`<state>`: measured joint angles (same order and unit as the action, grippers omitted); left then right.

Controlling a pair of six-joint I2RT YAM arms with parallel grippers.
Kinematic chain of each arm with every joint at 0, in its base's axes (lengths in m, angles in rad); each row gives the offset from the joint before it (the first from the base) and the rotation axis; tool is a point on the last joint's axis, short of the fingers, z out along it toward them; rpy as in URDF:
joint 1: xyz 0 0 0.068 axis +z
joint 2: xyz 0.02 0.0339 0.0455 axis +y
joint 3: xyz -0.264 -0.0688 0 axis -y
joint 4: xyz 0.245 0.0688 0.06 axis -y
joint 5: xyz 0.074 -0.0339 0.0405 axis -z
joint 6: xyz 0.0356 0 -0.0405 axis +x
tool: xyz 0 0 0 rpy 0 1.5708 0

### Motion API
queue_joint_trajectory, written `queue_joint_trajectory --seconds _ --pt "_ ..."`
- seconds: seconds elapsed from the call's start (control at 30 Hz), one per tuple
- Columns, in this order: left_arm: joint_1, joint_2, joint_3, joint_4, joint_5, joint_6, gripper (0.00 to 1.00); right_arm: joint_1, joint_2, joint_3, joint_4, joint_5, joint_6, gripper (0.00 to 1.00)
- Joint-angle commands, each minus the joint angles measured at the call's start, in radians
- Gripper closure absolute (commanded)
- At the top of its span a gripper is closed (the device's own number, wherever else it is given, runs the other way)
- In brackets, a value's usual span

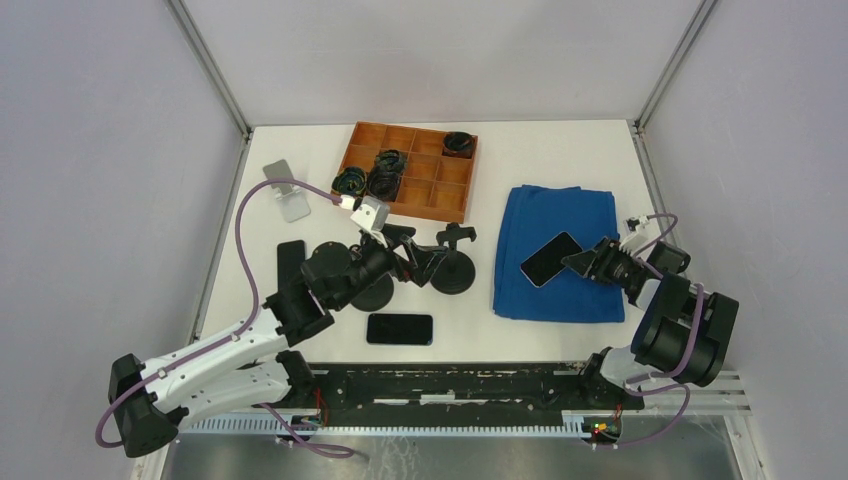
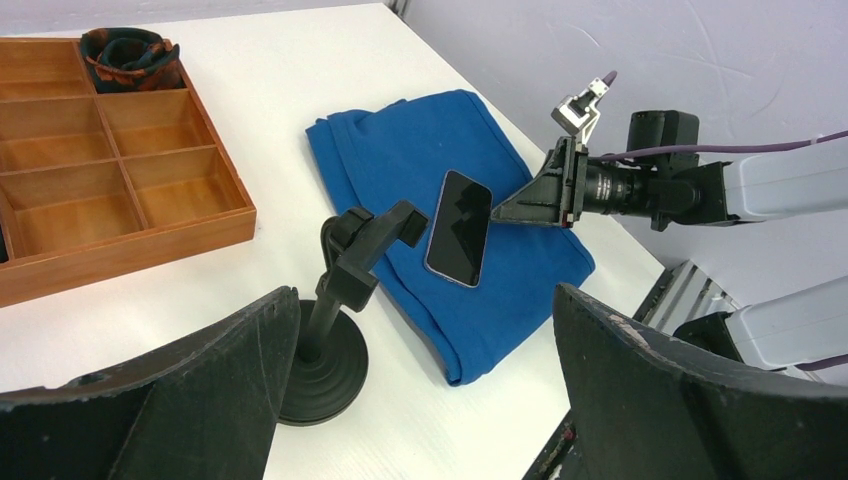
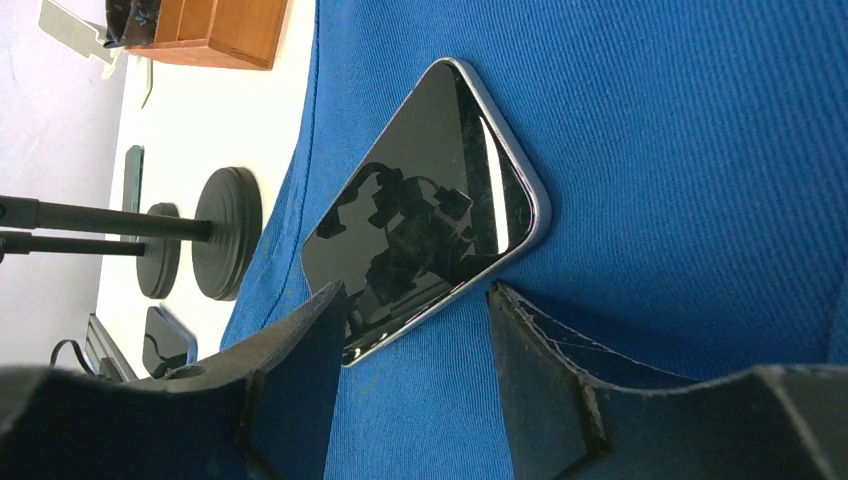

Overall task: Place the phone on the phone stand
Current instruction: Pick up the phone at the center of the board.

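Phone (image 3: 425,210) lay on blue cloth (image 3: 650,200), just ahead of half-spread, empty right fingers (image 3: 300,345), long axis slanting across their gap.

The phone (image 1: 551,259) is a dark-screened slab with a silver rim, lying face up and skewed on the blue cloth (image 1: 560,215) at the right of the tabletop (image 1: 560,150). The black phone stand (image 1: 453,268) stands upright left of the cloth on a round base, its clamp head empty.
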<state>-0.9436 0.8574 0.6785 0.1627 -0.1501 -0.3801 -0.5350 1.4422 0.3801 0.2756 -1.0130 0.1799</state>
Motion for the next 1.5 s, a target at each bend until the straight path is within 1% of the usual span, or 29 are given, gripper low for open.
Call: queue_joint_trajectory --seconds 0.0,0.03,0.07,0.2,0.33,0.47,0.57,0.7,0.83,0.97,1.1,1.27,1.47 --pt "0.003 -0.001 -0.001 0.046 0.005 -0.038 0.0 -0.009 0.0 -0.022 0.045 -0.004 0.044 0.38" --pt "0.003 -0.001 -0.002 0.046 0.005 -0.04 0.0 -0.011 0.0 -0.037 0.066 0.002 0.071 0.35" --pt "0.004 0.001 -0.001 0.046 0.005 -0.041 0.0 -0.011 0.004 -0.047 0.092 0.004 0.089 0.34" --pt "0.003 0.011 0.005 0.048 0.01 -0.046 0.0 -0.011 0.064 -0.053 0.172 -0.034 0.161 0.35" --pt "0.003 0.019 0.014 0.053 0.02 -0.053 0.0 -0.011 0.149 -0.04 0.244 -0.085 0.236 0.39" --pt "0.003 0.022 0.016 0.055 0.029 -0.062 0.0 -0.011 0.193 -0.053 0.365 -0.112 0.327 0.51" --pt "0.004 0.02 0.015 0.055 0.032 -0.07 0.0 -0.011 0.228 -0.053 0.425 -0.133 0.382 0.55" --pt "0.003 0.019 0.013 0.055 0.036 -0.081 0.0 -0.011 0.284 -0.055 0.521 -0.151 0.454 0.54" --pt "0.003 0.019 0.011 0.061 0.048 -0.093 0.01 -0.011 0.347 -0.061 0.669 -0.156 0.551 0.56" --pt "0.003 0.011 -0.003 0.079 0.064 -0.112 0.01 -0.011 0.383 -0.063 0.766 -0.169 0.616 0.64" --pt "0.003 0.005 -0.017 0.1 0.075 -0.129 0.0 -0.013 0.393 -0.058 0.795 -0.177 0.634 0.73" --pt "0.003 0.009 -0.025 0.12 0.093 -0.15 0.0 -0.02 0.387 -0.062 0.853 -0.195 0.672 0.88" --pt "0.003 0.01 -0.032 0.143 0.122 -0.169 0.0 -0.034 0.309 -0.096 1.072 -0.222 0.802 0.98"
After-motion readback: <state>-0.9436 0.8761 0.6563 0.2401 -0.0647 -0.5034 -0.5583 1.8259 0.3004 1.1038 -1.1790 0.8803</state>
